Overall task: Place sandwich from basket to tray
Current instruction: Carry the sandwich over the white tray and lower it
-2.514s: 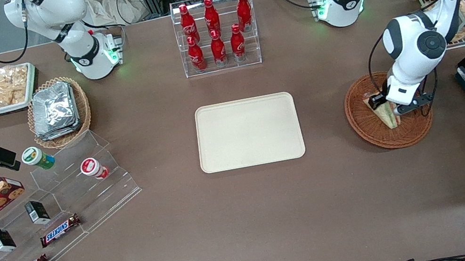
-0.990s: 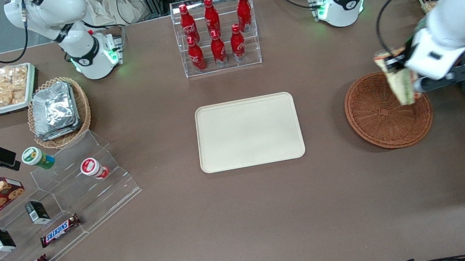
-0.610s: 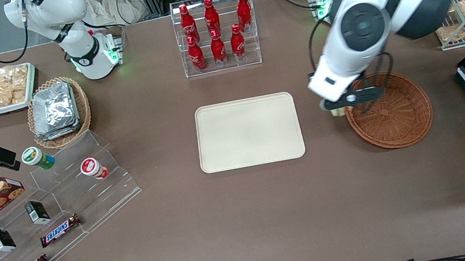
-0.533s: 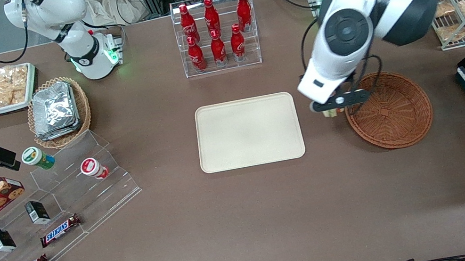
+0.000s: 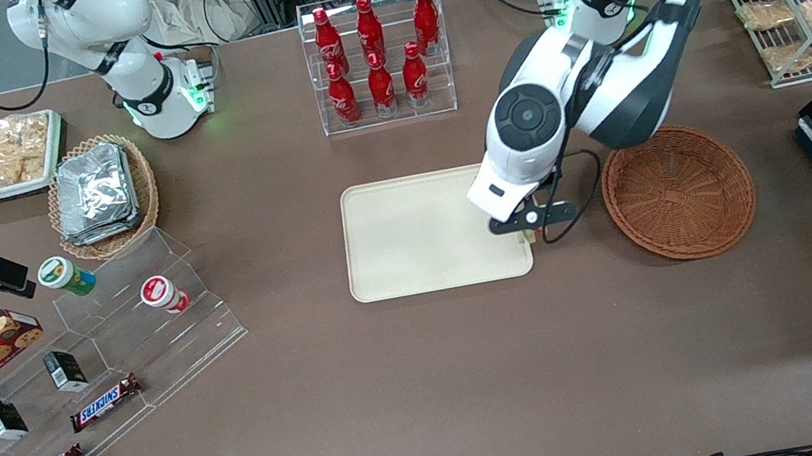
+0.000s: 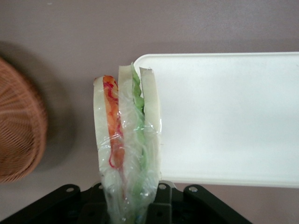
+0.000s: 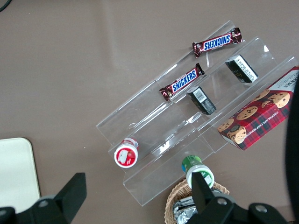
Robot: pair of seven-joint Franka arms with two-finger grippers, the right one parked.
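The cream tray point(image 5: 416, 235) lies centre-table, the reddish wicker basket point(image 5: 680, 192) beside it. Above the tray's basket-side corner, the left gripper point(image 5: 530, 221) is clamped on the sandwich point(image 6: 126, 140); only the wrist view shows its orange and green filling; the front view shows just a sliver.

1. The left arm reaches from its base at the upper right of the front view down toward the frame's centre, elbow bent.
2. Its wrist points downward, right of centre.
3. The gripper point(image 5: 529, 227) hangs below the wrist, its 2 fingers clamped on the sandwich point(image 6: 126, 144), which stands upright between them.
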